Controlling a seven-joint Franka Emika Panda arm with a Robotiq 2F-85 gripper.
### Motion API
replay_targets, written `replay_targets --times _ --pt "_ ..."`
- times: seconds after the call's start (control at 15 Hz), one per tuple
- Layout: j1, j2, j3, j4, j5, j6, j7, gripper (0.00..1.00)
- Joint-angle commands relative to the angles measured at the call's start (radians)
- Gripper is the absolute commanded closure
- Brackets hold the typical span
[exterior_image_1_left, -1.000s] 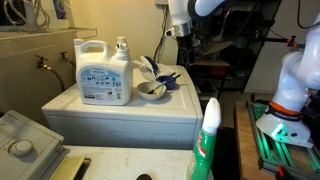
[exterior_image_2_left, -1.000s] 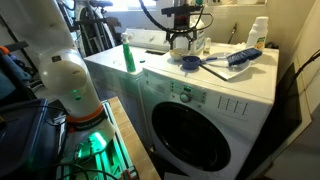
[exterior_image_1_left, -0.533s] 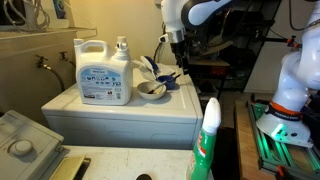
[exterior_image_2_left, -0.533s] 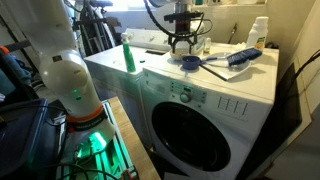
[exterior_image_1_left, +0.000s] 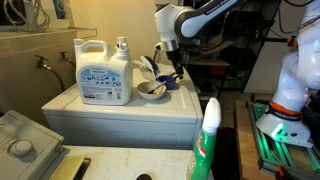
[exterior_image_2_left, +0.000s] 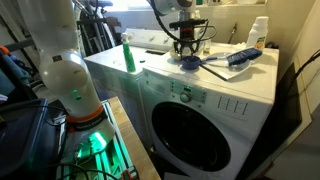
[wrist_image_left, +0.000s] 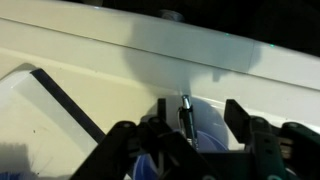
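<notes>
The gripper (exterior_image_2_left: 186, 55) had been lowered within the last second towards the blue bowl (exterior_image_2_left: 190, 63) on the washing machine (exterior_image_2_left: 150, 72); its jaws were spread wide, nothing held.

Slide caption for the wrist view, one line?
Gripper, jaws open, poised over a blue utensil on the white washing machine top.

blue cup (exterior_image_2_left: 190, 62), wht washer (exterior_image_2_left: 160, 73), grn bottle (exterior_image_2_left: 128, 57)
</notes>
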Motion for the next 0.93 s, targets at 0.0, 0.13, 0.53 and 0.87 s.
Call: replay_targets --times 0.0,0.13,0.53,0.87 --pt "0.006 0.036 -0.004 0.034 -0.065 0.012 0.025 0.41" --pt "0.007 0.045 -0.002 0.045 -0.07 0.002 0.023 0.66" --pt "0.008 0.047 -0.001 0.048 -0.067 -0.016 0.016 0.95" --pt "0.017 -0.076 0.013 0.057 -0.053 -0.109 -0.011 0.92"
